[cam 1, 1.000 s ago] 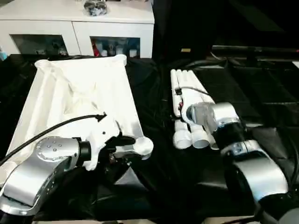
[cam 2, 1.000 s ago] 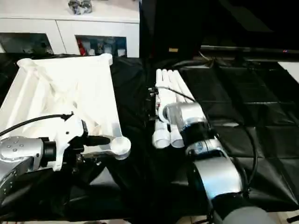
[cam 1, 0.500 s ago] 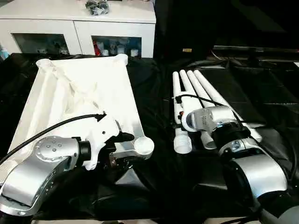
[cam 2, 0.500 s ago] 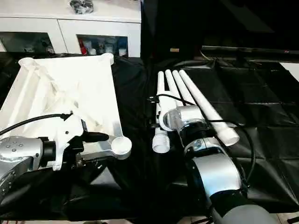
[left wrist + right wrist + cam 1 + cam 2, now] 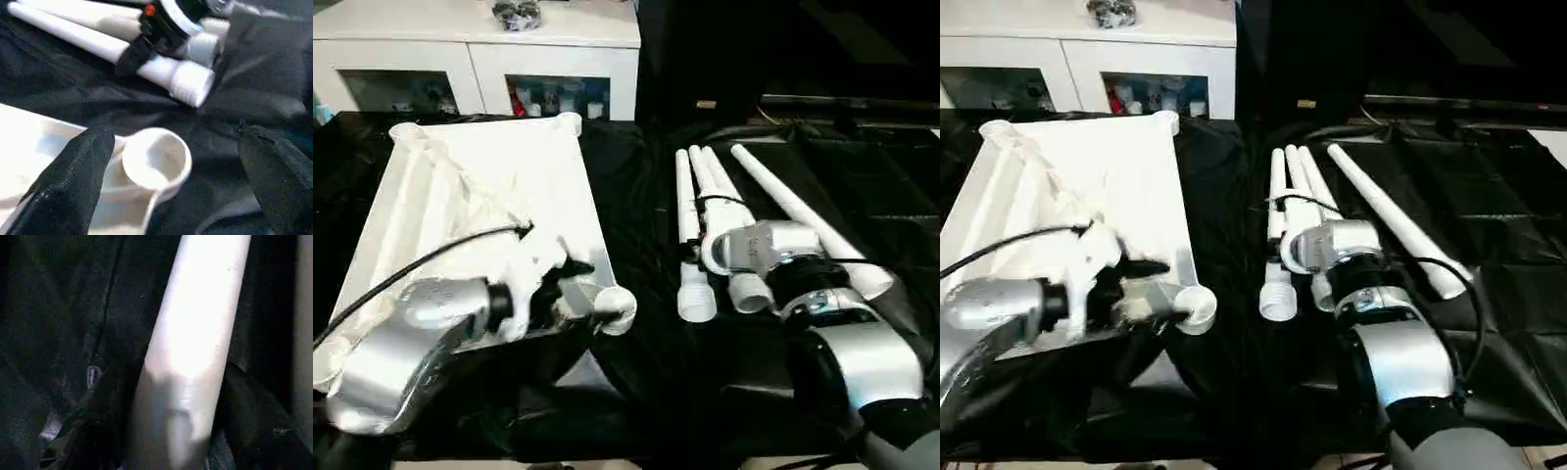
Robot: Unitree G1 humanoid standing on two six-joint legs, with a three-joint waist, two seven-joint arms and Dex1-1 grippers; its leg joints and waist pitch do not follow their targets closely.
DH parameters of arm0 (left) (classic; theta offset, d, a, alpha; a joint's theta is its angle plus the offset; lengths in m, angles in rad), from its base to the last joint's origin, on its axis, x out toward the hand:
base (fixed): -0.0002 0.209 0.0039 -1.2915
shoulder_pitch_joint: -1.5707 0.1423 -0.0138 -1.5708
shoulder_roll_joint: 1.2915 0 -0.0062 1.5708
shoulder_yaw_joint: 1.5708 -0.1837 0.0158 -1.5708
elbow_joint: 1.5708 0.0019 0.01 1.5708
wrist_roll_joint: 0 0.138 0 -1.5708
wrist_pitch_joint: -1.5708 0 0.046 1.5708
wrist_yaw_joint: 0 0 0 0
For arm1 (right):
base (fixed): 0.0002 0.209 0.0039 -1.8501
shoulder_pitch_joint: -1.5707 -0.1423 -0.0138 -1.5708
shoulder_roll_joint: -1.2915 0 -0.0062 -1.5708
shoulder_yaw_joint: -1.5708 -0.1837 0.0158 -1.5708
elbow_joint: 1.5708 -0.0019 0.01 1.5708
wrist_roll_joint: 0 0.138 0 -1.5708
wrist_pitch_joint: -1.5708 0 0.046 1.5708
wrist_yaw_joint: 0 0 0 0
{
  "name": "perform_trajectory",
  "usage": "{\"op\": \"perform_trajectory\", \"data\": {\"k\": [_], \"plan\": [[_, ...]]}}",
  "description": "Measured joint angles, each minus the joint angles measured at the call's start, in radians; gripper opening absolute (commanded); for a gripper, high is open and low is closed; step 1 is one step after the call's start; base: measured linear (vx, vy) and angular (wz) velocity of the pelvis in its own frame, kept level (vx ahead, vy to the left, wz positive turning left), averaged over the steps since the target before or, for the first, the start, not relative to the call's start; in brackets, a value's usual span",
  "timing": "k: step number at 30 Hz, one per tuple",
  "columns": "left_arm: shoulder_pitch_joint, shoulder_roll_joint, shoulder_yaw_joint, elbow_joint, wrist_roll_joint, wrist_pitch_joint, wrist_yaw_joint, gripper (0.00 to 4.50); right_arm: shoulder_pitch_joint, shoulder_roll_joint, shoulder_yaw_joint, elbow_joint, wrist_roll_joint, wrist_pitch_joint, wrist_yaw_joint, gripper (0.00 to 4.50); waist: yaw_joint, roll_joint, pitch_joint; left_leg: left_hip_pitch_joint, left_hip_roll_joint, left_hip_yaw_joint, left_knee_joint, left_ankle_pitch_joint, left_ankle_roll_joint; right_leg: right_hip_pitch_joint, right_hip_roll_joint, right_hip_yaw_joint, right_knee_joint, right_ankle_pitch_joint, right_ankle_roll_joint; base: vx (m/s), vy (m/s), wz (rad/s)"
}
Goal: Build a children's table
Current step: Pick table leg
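Observation:
The white tabletop lies ribbed side up on the black cloth at the left. My left gripper is open by its near right corner socket, one finger on each side and clear of it. To the right, three white legs lie side by side. A fourth leg lies splayed off diagonally to the right. My right gripper reaches down onto the grouped legs and is shut on one leg, with a dark finger pressed to each side.
A white cabinet with glass-fronted shelves stands behind the work table. Black cloth covers the whole table, with folds near the front. A dark bar runs along the back right.
My left gripper has opened wider around the corner socket. My right gripper has closed in on a leg, and one leg has swung out to the right, away from the others.

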Motion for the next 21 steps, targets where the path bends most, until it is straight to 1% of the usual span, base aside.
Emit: {"op": "perform_trajectory", "data": {"k": [3, 6, 7, 9, 12, 15, 17, 19, 21], "plan": [[-0.009, 0.000, -0.001, 0.022, 0.007, -0.019, 0.014, 4.50, 0.001, -0.008, -0.029, -0.032, 0.011, 0.036, -0.001, 2.12, -0.002, 0.005, 0.003, 0.000, 0.000, 0.000, 0.000, 0.000, 0.000, 0.000, 0.000, 0.000, 0.000, 0.000, 0.000, 0.000, 0.000, 0.00], [-0.055, -0.071, 0.002, 0.065, 0.013, -0.027, 0.070, 4.50, 0.004, -0.019, -0.056, -0.105, 0.044, 0.086, 0.005, 1.90, 0.000, 0.008, 0.005, -0.001, 0.000, 0.000, 0.000, 0.000, 0.000, 0.000, 0.000, 0.000, 0.000, 0.000, 0.000, 0.000, 0.000, 0.00], [-0.085, -0.111, 0.006, 0.087, 0.011, -0.015, 0.102, 4.50, 0.006, -0.019, -0.064, -0.142, 0.059, 0.105, 0.019, 1.86, 0.003, 0.008, 0.005, -0.001, 0.000, 0.000, 0.000, 0.000, 0.000, 0.000, 0.000, 0.000, 0.000, 0.000, 0.000, 0.000, 0.000, 0.00], [-0.125, -0.152, 0.017, 0.113, 0.005, 0.002, 0.136, 4.50, 0.007, -0.017, -0.073, -0.192, 0.086, 0.121, 0.042, 1.84, 0.003, 0.008, 0.005, -0.001, 0.000, 0.000, 0.000, 0.000, 0.000, 0.000, 0.000, 0.000, 0.000, 0.000, 0.000, 0.000, 0.000, 0.00], [-0.190, -0.241, 0.079, 0.184, -0.041, 0.037, 0.191, 4.50, 0.042, -0.026, -0.095, -0.296, 0.135, 0.122, 0.100, 1.82, 0.007, 0.008, 0.005, -0.001, 0.000, 0.000, 0.000, 0.000, 0.000, 0.000, 0.000, 0.000, -0.001, 0.000, 0.000, 0.000, 0.000, 0.00], [-0.271, -0.373, 0.182, 0.264, -0.134, 0.087, 0.272, 4.50, 0.109, -0.029, -0.116, -0.423, 0.210, 0.112, 0.199, 1.81, 0.012, 0.008, 0.005, -0.003, 0.000, 0.000, 0.001, 0.000, 0.001, 0.000, 0.000, -0.001, -0.002, 0.000, 0.000, 0.000, 0.000, 0.00], [-0.330, -0.453, 0.254, 0.325, -0.202, 0.108, 0.341, 4.50, 0.164, -0.033, -0.114, -0.526, 0.258, 0.103, 0.283, 1.81, 0.016, 0.008, 0.005, -0.004, 0.000, 0.000, 0.002, 0.000, 0.003, 0.000, 0.000, -0.001, -0.002, 0.000, 0.000, 0.000, 0.000, 0.00], [-0.384, -0.504, 0.327, 0.388, -0.270, 0.125, 0.395, 4.50, 0.221, -0.037, -0.109, -0.640, 0.303, 0.096, 0.361, 1.80, 0.017, 0.008, 0.005, -0.003, 0.000, 0.000, 0.001, -0.001, 0.005, 0.000, 0.000, -0.001, -0.002, 0.000, 0.000, 0.000, 0.000, 0.00], [-0.400, -0.519, 0.358, 0.407, -0.306, 0.129, 0.409, 4.50, 0.239, -0.043, -0.104, -0.688, 0.323, 0.096, 0.396, 1.80, 0.014, 0.008, 0.005, -0.002, 0.000, 0.000, 0.001, -0.001, 0.006, 0.000, 0.000, 0.000, -0.002, 0.000, 0.000, 0.000, 0.000, 0.00]]}}
